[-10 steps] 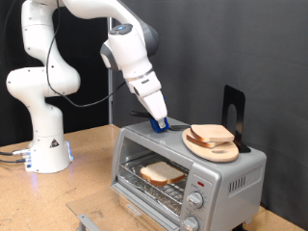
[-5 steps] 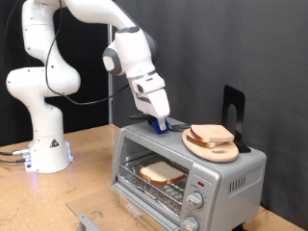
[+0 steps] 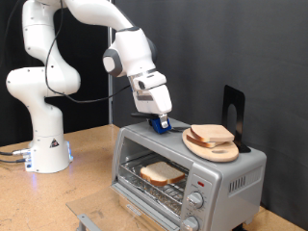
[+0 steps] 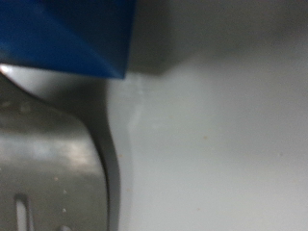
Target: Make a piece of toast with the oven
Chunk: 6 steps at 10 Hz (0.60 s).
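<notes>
Hovering just above the top panel of the oven, the gripper points its blue fingertips down at the rear of the exterior view's left half of that panel; whether the jaws are spread or closed cannot be told, and nothing is visibly between them. The wrist view is too close and blurred to resolve more than a blue finger and grey metal. Near the fingertips, towards the exterior view's right, a round wooden plate rests on the oven top and carries two stacked slices of bread. Below, the glass door hangs open and the piece of toast lies flat on the wire rack inside. Judged by appearance, the toast is light, soft and easily crushed; grip across opposite crust edges, where it looks firmest.
</notes>
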### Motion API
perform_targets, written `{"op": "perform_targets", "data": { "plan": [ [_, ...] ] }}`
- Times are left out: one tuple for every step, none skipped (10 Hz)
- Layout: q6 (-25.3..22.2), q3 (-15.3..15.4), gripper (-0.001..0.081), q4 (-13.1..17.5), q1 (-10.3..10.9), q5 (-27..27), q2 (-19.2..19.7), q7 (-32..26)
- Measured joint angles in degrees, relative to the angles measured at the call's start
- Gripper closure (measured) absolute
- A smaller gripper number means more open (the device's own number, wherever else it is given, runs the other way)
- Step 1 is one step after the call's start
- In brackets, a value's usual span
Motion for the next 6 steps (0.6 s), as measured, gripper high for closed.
{"op": "perform_targets", "data": {
  "plan": [
    [0.00, 0.04, -0.0002, 0.00, 0.10, 0.07, -0.03, 0.00],
    [0.00, 0.24, -0.0002, -0.01, 0.16, 0.08, -0.11, 0.07],
    [0.00, 0.46, -0.0002, -0.02, 0.39, 0.28, -0.23, 0.11],
    [0.07, 0.57, -0.0002, -0.04, 0.77, 0.63, -0.37, 0.15],
    [0.22, 0.59, -0.0002, -0.04, 1.20, 1.18, -0.69, 0.16],
    [0.26, 0.59, -0.0002, -0.04, 1.63, 1.82, -1.15, 0.16]
  ]
}}
